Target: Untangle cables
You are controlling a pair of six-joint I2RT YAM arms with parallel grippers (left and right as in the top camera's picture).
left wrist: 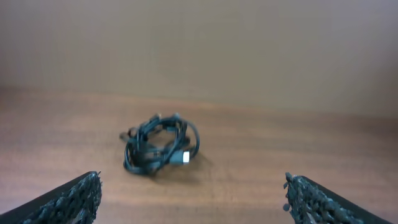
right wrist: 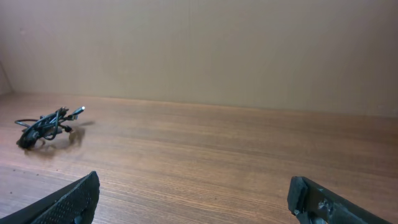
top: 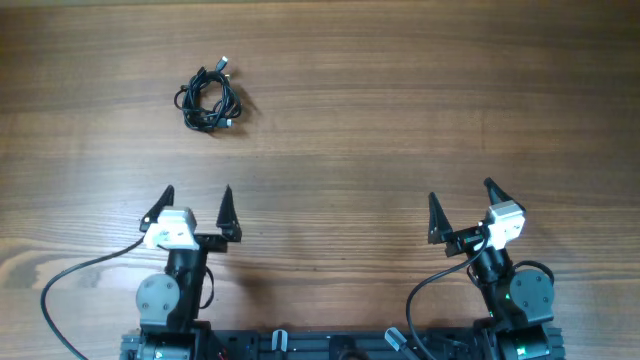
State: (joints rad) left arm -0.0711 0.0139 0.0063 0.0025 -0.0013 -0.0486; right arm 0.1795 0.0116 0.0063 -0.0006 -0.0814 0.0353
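From above, the cables (top: 209, 98) lie as one small knotted bundle on the far left part of the wooden surface (top: 420, 100), well apart from both arms. The left pincer (top: 197, 192) stands nearer to the bundle, almost in line with it, its jaws spread wide and holding nothing. The right pincer (top: 460, 190) is off at the other side, just as wide open and empty.

The left wrist view, slightly blurred, brings the bundle close: it lies ahead, a little left of centre, beyond the two textured fingers (left wrist: 74, 198) in the bottom corners and touching neither. A pale plug end (left wrist: 185, 157) shows on its near right side, and a plain beige wall (left wrist: 249, 43) rises behind the surface, which the overhead view never shows.

From the right wrist the bundle is only a low dark heap at the far left, one plug tip (right wrist: 79, 111) poking up to its right, with bare wood across the rest
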